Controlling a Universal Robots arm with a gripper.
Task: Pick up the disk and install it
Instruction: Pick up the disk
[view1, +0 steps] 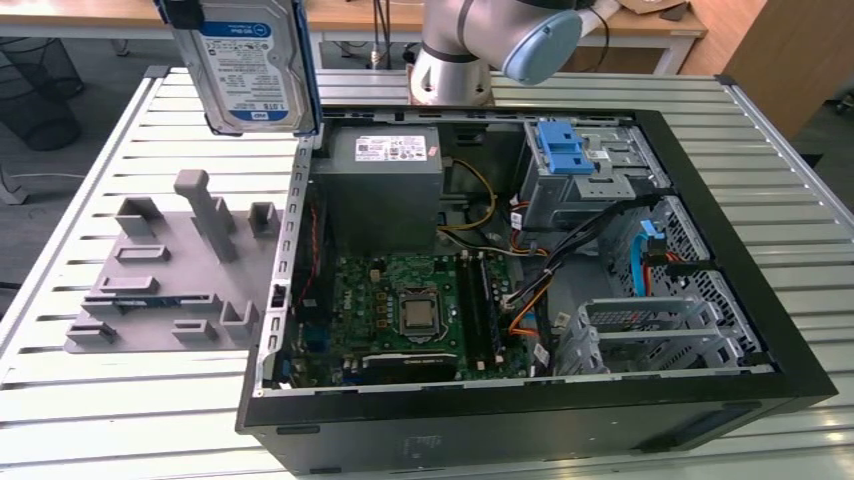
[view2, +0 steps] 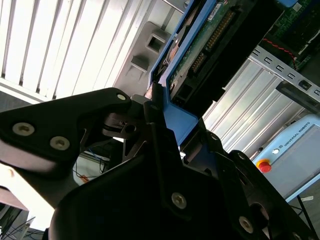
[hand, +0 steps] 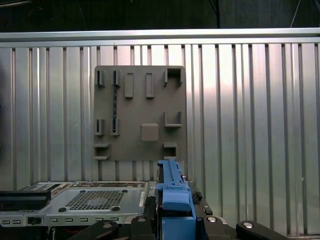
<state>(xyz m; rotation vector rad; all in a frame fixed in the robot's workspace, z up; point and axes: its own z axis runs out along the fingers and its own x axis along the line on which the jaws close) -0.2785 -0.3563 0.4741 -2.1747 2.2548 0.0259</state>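
While the gripper (view2: 157, 112) clamps the disk (view1: 247, 60) by its edge above the worktop (view1: 134, 420), that narrow hold may slip; the disk could drop.

1. I see the computer case (view1: 534, 405) lying open on the slatted table (view1: 107, 400).
2. The fixture plate (view1: 160, 290) lies on the table just beside the case, on the exterior view's left.
3. Inside the case, the power supply (view1: 387, 185) sits behind the motherboard (view1: 400, 310), and the drive cage (view1: 587, 165) sits to the exterior view's right of the power supply.
4. The disk (view1: 247, 65) hangs upright near the case's far corner, clamped between the fingers of the gripper (view2: 165, 117).
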